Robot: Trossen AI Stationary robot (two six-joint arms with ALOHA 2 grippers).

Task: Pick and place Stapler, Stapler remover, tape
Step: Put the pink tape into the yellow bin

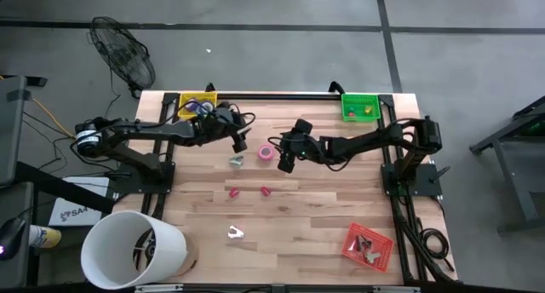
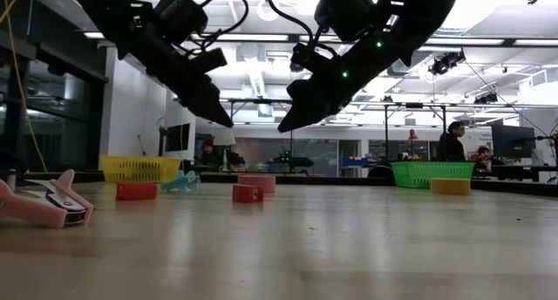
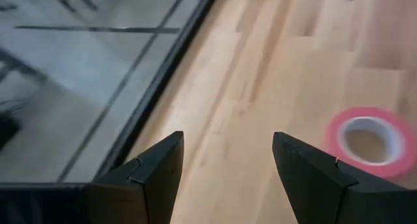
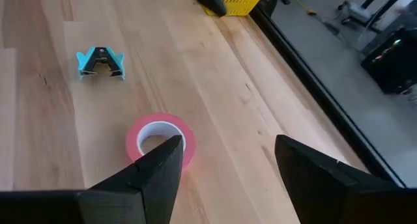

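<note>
While both grippers' jaws gape empty above the table (image 1: 324,216), a pink tape (image 1: 266,152) ring, white-cored, lying flat.

Two dark arms hang over the wooden table (image 2: 349,239), left gripper (image 2: 218,115) and right gripper (image 2: 292,121) pointing down towards each other, neither touching the wood; pink stapler remover (image 2: 44,206) lies near the camera; yellow mesh basket (image 2: 139,168), teal stapler remover (image 2: 180,183), red blocks (image 2: 247,193) and green basket (image 2: 427,173) sit farther back.
</note>
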